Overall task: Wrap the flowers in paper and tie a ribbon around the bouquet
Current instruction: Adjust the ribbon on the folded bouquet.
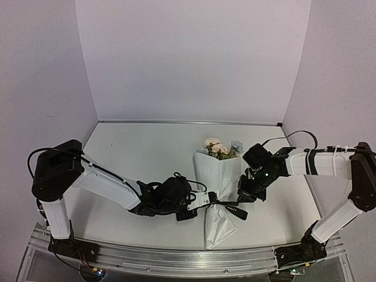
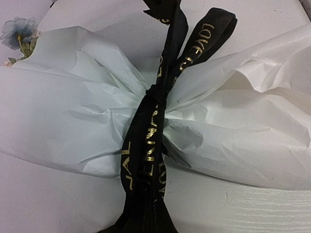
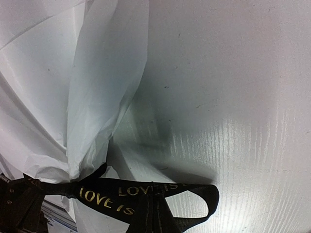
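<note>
The bouquet lies in the middle of the table, with peach and blue flowers (image 1: 218, 148) at its far end and white paper (image 1: 220, 176) wrapped round the stems. The black ribbon (image 2: 154, 104), lettered in gold, is cinched and knotted round the paper's narrow waist. My left gripper (image 1: 201, 200) sits just left of that waist, shut on ribbon strands (image 2: 146, 194) that run taut from the knot. To the right of the waist, my right gripper (image 1: 244, 197) is shut on the other ribbon end (image 3: 109, 200), which forms a small loop (image 3: 206, 206). A blue bloom (image 2: 19, 30) shows in the left wrist view.
The white table (image 1: 129, 153) is walled by pale lavender panels on three sides. An aluminium rail (image 1: 176, 258) carrying both arm bases runs along the near edge. The paper's tail (image 1: 217, 232) reaches toward that rail.
</note>
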`<control>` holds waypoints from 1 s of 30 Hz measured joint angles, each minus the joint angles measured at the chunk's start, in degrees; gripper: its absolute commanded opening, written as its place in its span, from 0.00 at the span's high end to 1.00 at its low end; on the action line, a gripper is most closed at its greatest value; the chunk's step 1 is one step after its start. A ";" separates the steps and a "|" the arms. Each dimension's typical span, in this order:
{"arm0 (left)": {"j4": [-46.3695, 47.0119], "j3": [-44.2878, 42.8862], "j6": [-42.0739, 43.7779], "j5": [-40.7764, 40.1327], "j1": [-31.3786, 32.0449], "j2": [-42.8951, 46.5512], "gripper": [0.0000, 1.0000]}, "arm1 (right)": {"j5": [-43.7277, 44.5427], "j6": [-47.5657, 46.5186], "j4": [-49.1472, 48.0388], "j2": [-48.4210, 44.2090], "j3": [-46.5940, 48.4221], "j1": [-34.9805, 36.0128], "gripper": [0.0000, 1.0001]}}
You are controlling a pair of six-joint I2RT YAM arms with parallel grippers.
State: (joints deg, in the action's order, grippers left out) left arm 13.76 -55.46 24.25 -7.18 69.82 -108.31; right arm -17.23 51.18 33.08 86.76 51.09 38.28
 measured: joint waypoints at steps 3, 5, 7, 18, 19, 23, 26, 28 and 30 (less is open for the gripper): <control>0.24 0.11 -0.53 0.04 0.00 0.29 0.89 | -0.24 -0.08 0.04 0.00 -0.08 -0.02 1.00; 0.12 0.09 -1.29 0.13 0.00 0.96 0.72 | -0.74 -0.11 0.04 0.00 -0.09 -0.02 1.00; -0.47 -0.27 -2.05 0.46 0.00 1.83 0.55 | -1.45 -0.13 0.04 0.00 -0.09 -0.02 1.00; -3.62 -11.89 -12.98 -3.11 -2.52 2.98 0.42 | -3.32 -0.11 0.39 0.15 -0.09 -0.02 1.00; -4.82 -13.63 -14.67 -3.49 -2.91 2.32 0.46 | -3.32 -0.11 0.43 0.15 -0.09 -0.02 1.00; -10.24 -19.02 -22.29 -3.59 -4.02 -0.27 0.54 | -3.28 -0.11 0.55 0.15 -0.09 -0.02 1.00; -14.99 -21.38 -27.27 -2.51 -3.80 -1.68 0.56 | -3.26 -0.11 0.67 0.15 -0.09 -0.02 1.00; -18.34 -22.83 -30.24 -2.03 -3.41 -2.57 0.55 | -3.25 -0.11 0.77 0.15 -0.09 -0.02 1.00; -20.67 -23.65 -32.65 -1.86 -3.04 -2.92 0.54 | -3.23 -0.11 0.82 0.15 -0.09 -0.02 1.00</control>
State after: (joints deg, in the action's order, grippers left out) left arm -6.91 -79.11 -8.40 -9.03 66.78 -111.23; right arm -20.47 51.07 33.90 86.91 51.00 38.26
